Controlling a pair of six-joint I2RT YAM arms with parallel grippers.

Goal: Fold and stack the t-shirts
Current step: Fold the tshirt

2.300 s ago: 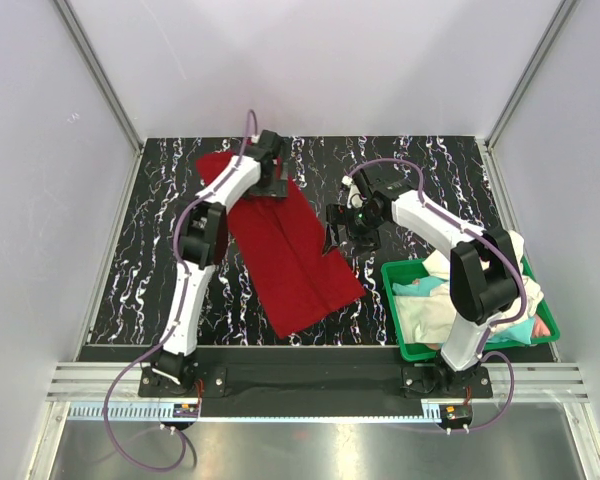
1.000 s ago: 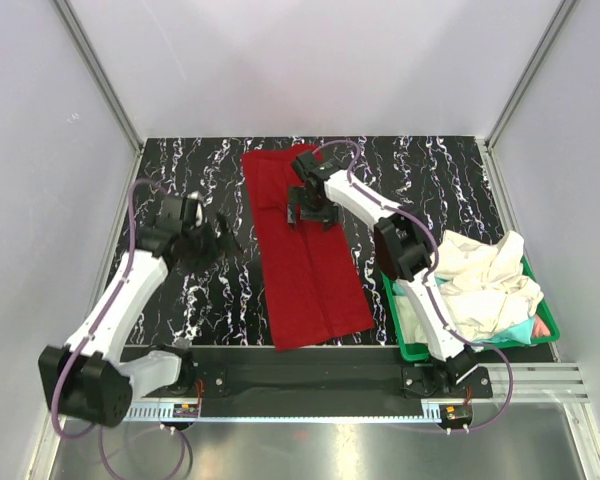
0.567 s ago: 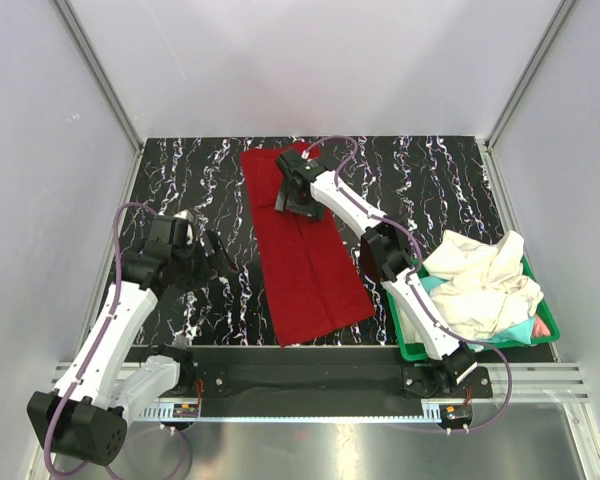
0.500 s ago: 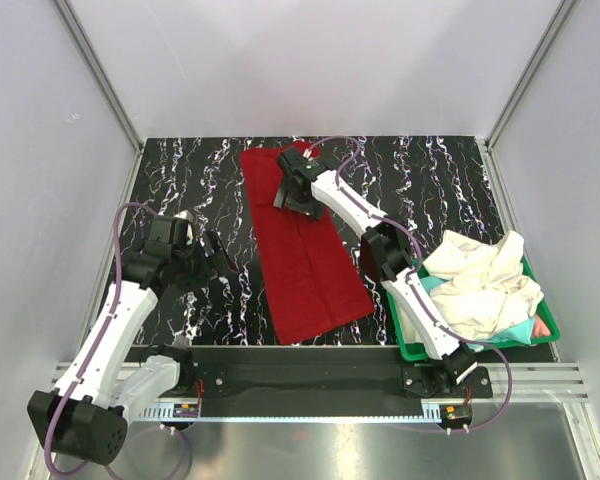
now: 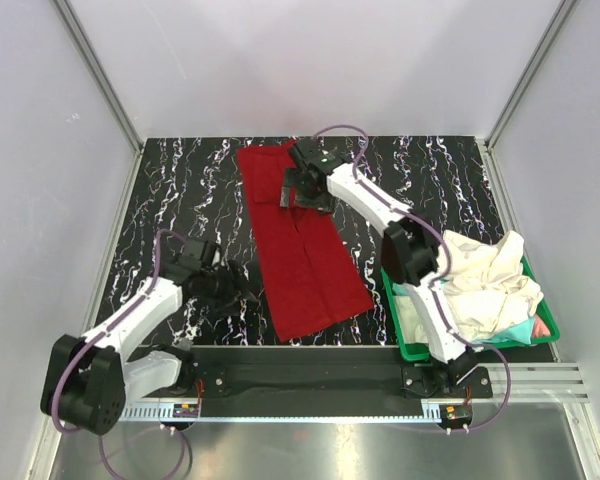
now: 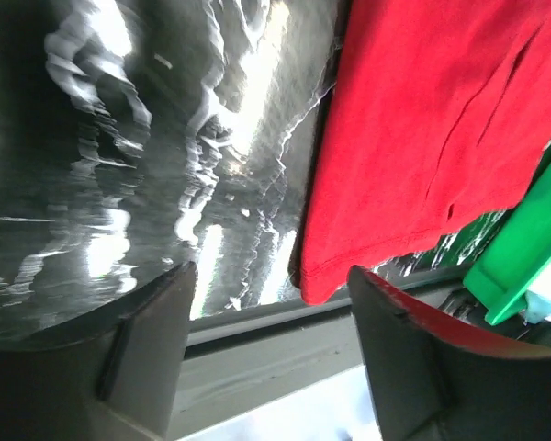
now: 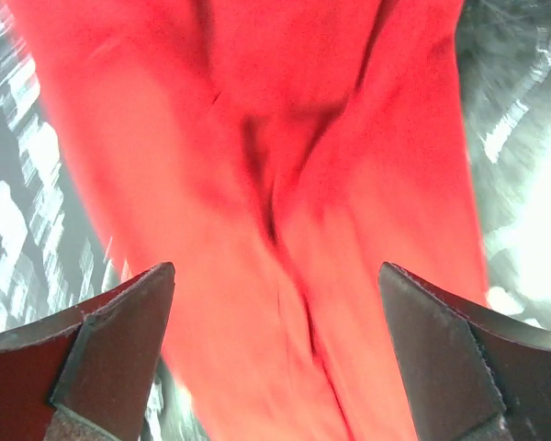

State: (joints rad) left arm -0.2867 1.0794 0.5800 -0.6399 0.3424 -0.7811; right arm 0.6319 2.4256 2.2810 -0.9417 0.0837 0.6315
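Trouble looks likeliest at the right gripper (image 5: 302, 190), which hovers with its jaws spread wide and empty over the far end of the red t-shirt (image 5: 305, 255). A ridge of rumpled cloth runs directly beneath it. If it pinches there, it may catch only the top layer or a bunch of wrinkle, and the fold would drag crooked. The left gripper (image 5: 230, 285), jaws also apart and holding nothing, sits close over bare table (image 5: 170, 190), with the shirt's near corner just beside it but apart from its fingers. Closing from there would, I judge, miss the hem or scrape the tabletop. If the two ends are taken unevenly, the long strip could twist rather than fold in half. Well to the right gripper's near side stands the green bin (image 5: 410, 345), with the cream-white t-shirt (image 5: 485, 285) heaped above its rim and the teal t-shirt (image 5: 520, 330) and pinkish t-shirt (image 5: 546, 326) tucked under it. A careless sweep of that arm could snag the pile

The tabletop is glossy black with white marble veining, flat and likely slippery under cloth. Plain pale walls (image 5: 310, 70) close in beyond and to either side of both grippers, and a metal rail (image 5: 300, 378) runs behind them
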